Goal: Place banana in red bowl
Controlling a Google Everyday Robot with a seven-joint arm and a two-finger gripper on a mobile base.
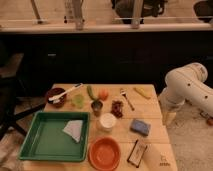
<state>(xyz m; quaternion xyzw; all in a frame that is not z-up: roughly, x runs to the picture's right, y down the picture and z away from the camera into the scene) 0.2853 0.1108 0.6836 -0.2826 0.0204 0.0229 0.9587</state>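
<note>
At the front edge of the wooden surface [156,114] sits the red bowl [104,152], upright and with nothing in it; just to its right lies a flat pale object with dark edges; to its left a green tray [35,142] holds a pale folded cloth [74,130]. Further in, a white cup [106,121] stands just behind the red bowl, with a blue sponge [140,126] to its right. Mid-surface there is a small dark cup [97,106], a dark reddish cluster [118,107] and a slim utensil [126,98]. Along the far side, from left: a maroon bowl [54,97] with a white utensil [69,92] across it; a pale green item [78,101]; a green vegetable [91,92]; an orange fruit [103,94]. The banana [142,92] lies flat near the far right corner, well apart from the red bowl. The gripper [169,119] hangs off the right edge of the surface under the white arm [186,86], jaws wide open and holding nothing, apart from the banana.
</note>
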